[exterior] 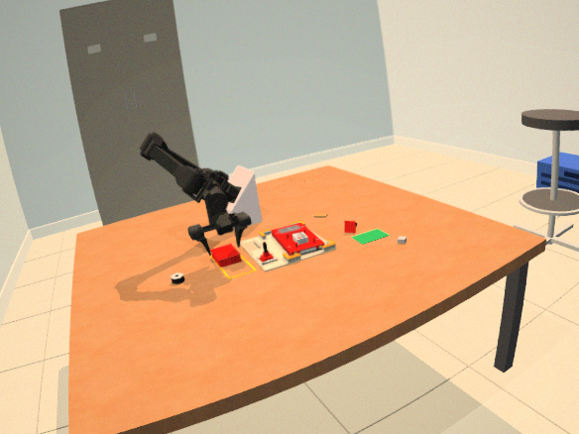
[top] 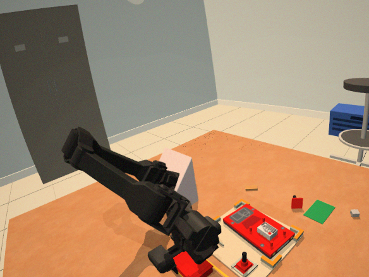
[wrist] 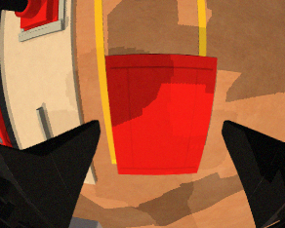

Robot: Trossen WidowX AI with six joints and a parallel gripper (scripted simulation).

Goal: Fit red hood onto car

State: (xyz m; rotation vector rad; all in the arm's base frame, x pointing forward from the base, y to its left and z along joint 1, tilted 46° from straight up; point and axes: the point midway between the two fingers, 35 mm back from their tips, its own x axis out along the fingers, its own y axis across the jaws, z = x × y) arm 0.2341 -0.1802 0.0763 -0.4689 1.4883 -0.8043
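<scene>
gripper [wrist: 155, 148]: jaws spread wide, nothing between them, pointing down at the tabletop [exterior: 307, 317]
fingers: two dark tips, one on each side of the hood, clear of its flanks; no contact visible
hood [wrist: 160, 113]: red shell directly under the gripper, flat side up, lying on the tabletop; centred between the fingers in the wrist view, partly hidden by the wrist in the top view
yellow outline [wrist: 100, 63]: thin rectangle marked on the tabletop; hood sits at its far end, the near part of the outline bare
arm [top: 133, 183]: black, reaches down to the gripper from behind and above; casts a shadow across the tabletop on the side away from the jig
jig [top: 298, 232]: cream base plate with orange corner brackets, just beside the hood's outline on the gripper's side toward the chassis
chassis [top: 253, 231]: red deck seated in the jig, well clear of the gripper
engine block [top: 267, 230]: pale grey, on the deck
pegs [top: 250, 230]: short, red, standing up around the engine block; all uncovered
red stand with black knob [top: 244, 262]: on the jig plate's near corner, between hood and chassis
white wedge block [exterior: 246, 193]: behind the arm
black ring [exterior: 176, 278]: small, on the tabletop in the arm's shadow, far side from the jig
beyond the jig: small red block [top: 296, 202], green sheet [top: 319, 211], small grey cube [top: 354, 213], thin stick [top: 251, 189]
</scene>
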